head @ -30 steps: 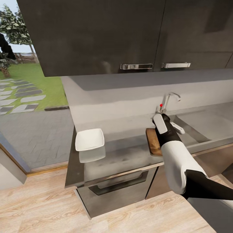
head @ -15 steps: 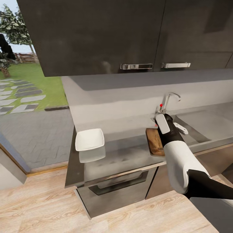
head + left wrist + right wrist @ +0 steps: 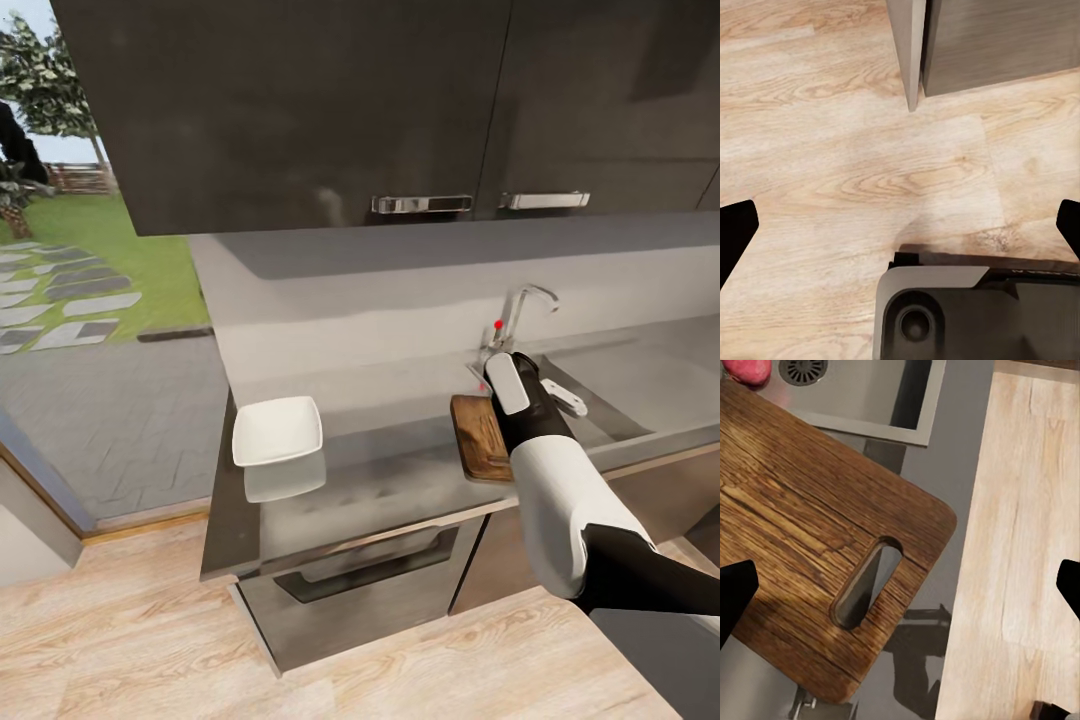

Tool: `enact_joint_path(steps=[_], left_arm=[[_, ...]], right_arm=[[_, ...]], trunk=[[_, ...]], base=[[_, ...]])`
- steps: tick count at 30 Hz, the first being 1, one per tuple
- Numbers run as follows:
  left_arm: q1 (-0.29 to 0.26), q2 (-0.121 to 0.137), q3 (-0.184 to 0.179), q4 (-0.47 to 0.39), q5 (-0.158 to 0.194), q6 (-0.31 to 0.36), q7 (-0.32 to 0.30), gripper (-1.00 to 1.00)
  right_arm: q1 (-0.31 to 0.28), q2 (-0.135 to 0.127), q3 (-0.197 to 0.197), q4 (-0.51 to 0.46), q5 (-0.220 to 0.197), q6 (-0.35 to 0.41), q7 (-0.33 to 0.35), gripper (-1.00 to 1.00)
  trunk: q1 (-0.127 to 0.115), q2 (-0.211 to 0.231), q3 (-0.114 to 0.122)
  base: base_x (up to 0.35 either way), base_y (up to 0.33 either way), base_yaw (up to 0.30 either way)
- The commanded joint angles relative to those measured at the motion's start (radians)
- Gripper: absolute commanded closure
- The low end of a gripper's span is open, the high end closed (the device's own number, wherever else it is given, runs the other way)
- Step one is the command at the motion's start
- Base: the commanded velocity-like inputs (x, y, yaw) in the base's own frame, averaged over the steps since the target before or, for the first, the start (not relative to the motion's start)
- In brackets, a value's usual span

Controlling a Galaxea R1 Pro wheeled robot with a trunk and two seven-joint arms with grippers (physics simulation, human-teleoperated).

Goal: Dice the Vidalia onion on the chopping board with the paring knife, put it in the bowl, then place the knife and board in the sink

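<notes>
Right jaws apparently spread over chopping board (image 3: 810, 547), sink (image 3: 862, 397) drain, reddish onion (image 3: 746, 369) beyond

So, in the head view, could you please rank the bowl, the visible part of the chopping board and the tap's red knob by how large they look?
1. The white bowl, largest.
2. The chopping board; the right arm covers part of it, so its full size is unsure.
3. The red knob, by far the smallest.

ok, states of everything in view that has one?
chopping board: flat on the countertop, bare, beside the sink
bowl: upright, empty
onion: whole, in the sink by the drain
left gripper: open, empty
right gripper: open, above the board
</notes>
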Motion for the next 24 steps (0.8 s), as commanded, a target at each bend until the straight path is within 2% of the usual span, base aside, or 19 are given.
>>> enact_joint_path(steps=[1,14,24], left_arm=[[0.000,0.000,-0.001,-0.001,0.004,-0.001,0.000,-1.00],[0.000,0.000,-0.001,-0.001,0.004,-0.001,0.000,-1.00],[0.000,0.000,-0.001,-0.001,0.004,-0.001,0.000,-1.00]], right_arm=[[-0.001,-0.001,-0.003,-0.001,-0.001,0.010,-0.004,-1.00],[0.001,-0.038,-0.003,0.019,-0.002,0.011,0.002,-1.00],[0.002,-0.046,-0.003,0.034,-0.002,0.010,0.007,-1.00]], trunk=[[0.001,-0.002,-0.002],[0.001,-0.002,-0.014],[0.001,-0.002,-0.027]], base=[[0.000,0.000,0.000],[0.000,0.000,0.000],[0.000,0.000,0.000]])
